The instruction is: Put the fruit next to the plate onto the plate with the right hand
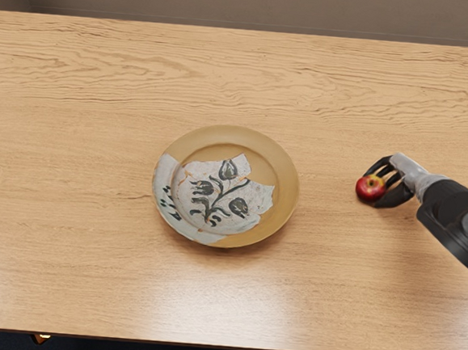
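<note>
Wood-grain surface fills the view from the left edge to the right edge. An ochre plate lies flat at the middle of the surface. Its lower left portion carries a pale grey-white patch with a dark plant motif. Nothing lies on the plate.

The apple sits well apart from the plate, near the right edge of the surface and about midway between the far and near edges. It is red with a small yellow patch on its upper side. The body is nearly round, so no long axis is evident, and the stem is too small to give a pointing direction.

The right hand reaches in from the right edge on a dark forearm. Its fingers curl around the apple from the far and near sides, gripping it. Whether the apple rests on the surface or is raised cannot be determined.
</note>
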